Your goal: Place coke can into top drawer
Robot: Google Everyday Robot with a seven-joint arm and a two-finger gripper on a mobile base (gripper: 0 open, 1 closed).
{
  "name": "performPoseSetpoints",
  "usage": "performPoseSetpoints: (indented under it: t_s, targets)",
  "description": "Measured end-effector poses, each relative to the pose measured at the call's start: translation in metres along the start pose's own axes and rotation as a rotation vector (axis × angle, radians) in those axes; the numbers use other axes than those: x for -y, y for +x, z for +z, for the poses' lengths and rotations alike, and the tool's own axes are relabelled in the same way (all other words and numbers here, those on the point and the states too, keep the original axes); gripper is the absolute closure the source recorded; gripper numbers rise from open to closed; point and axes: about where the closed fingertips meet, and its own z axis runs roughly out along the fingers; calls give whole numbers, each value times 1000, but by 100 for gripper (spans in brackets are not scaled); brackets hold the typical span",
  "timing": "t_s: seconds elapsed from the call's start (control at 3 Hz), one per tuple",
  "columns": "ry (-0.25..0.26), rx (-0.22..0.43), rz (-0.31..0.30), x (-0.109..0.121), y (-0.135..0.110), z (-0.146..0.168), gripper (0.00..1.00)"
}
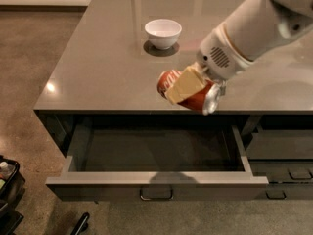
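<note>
The red coke can with white script lies on its side in my gripper, held in the air above the counter's front edge. The gripper's pale fingers are shut around the can's middle. The white arm reaches in from the upper right. The top drawer stands pulled open below the counter, dark grey with a metal top edge and a small loop handle. Its inside shows nothing in it. The can hangs over the drawer's back right part.
A white bowl stands on the grey counter behind the can. Narrower dark drawers sit to the right of the open drawer. A dark cart with small items is at the lower left on the brown floor.
</note>
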Motion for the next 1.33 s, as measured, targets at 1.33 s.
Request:
performPoseSetpoints:
  t_s: [1.33]
  targets:
    - [-85,129,79,-26,67,63,100]
